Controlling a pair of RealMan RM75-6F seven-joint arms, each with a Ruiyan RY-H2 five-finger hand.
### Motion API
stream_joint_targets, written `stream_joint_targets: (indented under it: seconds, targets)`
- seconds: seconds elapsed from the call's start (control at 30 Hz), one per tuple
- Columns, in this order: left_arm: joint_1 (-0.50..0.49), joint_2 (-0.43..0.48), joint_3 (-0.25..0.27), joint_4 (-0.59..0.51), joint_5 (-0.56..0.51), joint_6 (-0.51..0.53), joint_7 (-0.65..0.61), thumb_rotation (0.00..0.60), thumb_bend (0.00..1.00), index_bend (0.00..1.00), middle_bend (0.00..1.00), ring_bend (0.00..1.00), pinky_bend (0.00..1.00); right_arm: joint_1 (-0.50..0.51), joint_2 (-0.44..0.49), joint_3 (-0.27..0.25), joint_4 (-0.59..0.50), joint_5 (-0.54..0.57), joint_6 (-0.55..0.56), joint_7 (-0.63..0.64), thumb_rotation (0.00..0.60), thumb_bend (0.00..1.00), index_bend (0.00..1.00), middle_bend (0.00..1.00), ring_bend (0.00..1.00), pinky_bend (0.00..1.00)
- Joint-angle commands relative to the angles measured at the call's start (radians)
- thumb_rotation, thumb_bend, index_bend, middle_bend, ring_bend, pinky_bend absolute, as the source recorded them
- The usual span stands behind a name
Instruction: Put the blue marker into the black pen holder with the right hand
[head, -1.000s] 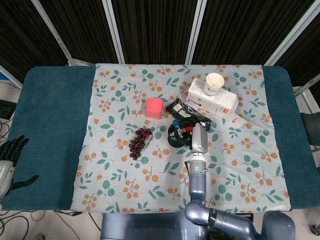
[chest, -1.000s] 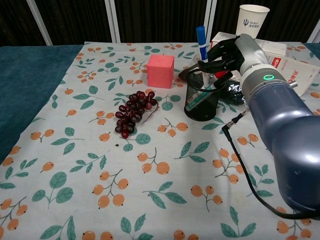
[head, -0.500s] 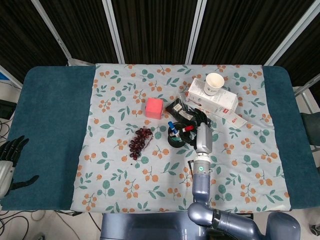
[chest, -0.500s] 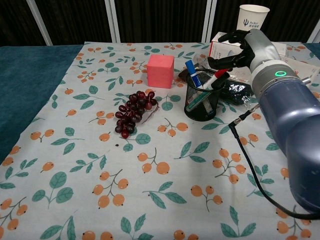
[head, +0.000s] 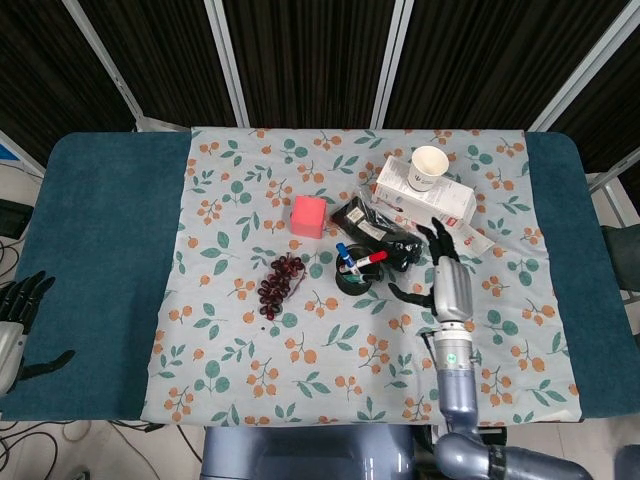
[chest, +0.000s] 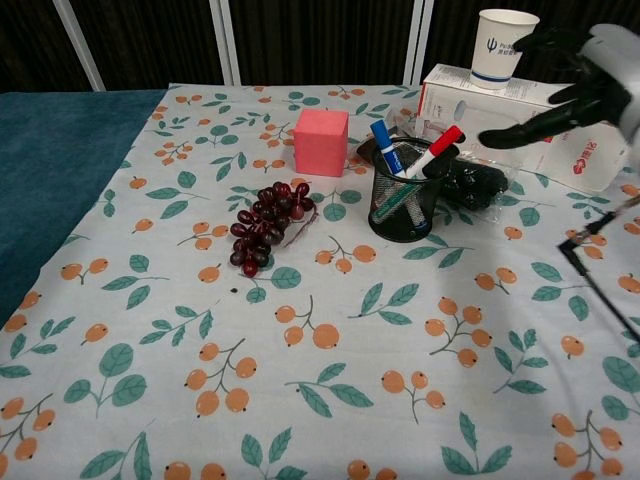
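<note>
Hovering off to the side of the black pen holder (chest: 408, 198), on the side away from the grapes, the right hand (chest: 585, 80) has its fingers spread wide and holds nothing; the head view shows it (head: 440, 262) well clear of the holder's rim. Just beyond that hand stands the white box (chest: 520, 110) with the paper cup (chest: 500, 42) on top, and a dark plastic bag (chest: 472, 183) lies against the holder's far side. The blue marker (chest: 385, 148) stands tilted inside the holder, cap up, next to a red marker (chest: 438, 150). Judging by that, the placement looks done, with nothing left but taking the arm away. Further from the holder sit the pink cube (chest: 321, 141) and the grapes (chest: 265, 225). Far across the table from the holder, at its edge, the left hand (head: 18, 318) rests with fingers apart and empty.
</note>
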Motion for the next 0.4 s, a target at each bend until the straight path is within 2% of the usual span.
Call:
stream_joint_targets:
  seconds: [0.03,0.17,0.27,0.4]
  targets:
    - [0.002,-0.003,0.000,0.005,0.004,0.008,0.009,0.600,0.02,0.00,0.00,0.00,0.00,-0.110,0.223,-0.143,-0.121,-0.090,-0.020,-0.037,0.600,0.09,0.01,0.00,0.00,0.17]
    - [0.007,-0.008,0.000,0.012,0.006,0.017,0.034,0.600,0.02,0.00,0.00,0.00,0.00,-0.166,0.350,-0.260,-0.101,-0.229,0.009,-0.097,0.600,0.04,0.00,0.00,0.00,0.17]
    - [0.010,-0.013,-0.002,0.016,0.008,0.027,0.052,0.600,0.02,0.00,0.00,0.00,0.00,-0.218,0.390,-0.336,-0.034,-0.352,0.079,-0.124,0.600,0.04,0.00,0.00,0.00,0.17]
    - [0.015,-0.019,-0.004,0.018,0.011,0.041,0.057,0.600,0.02,0.00,0.00,0.00,0.00,-0.263,0.390,-0.377,0.055,-0.436,0.141,-0.095,0.600,0.04,0.00,0.00,0.00,0.17]
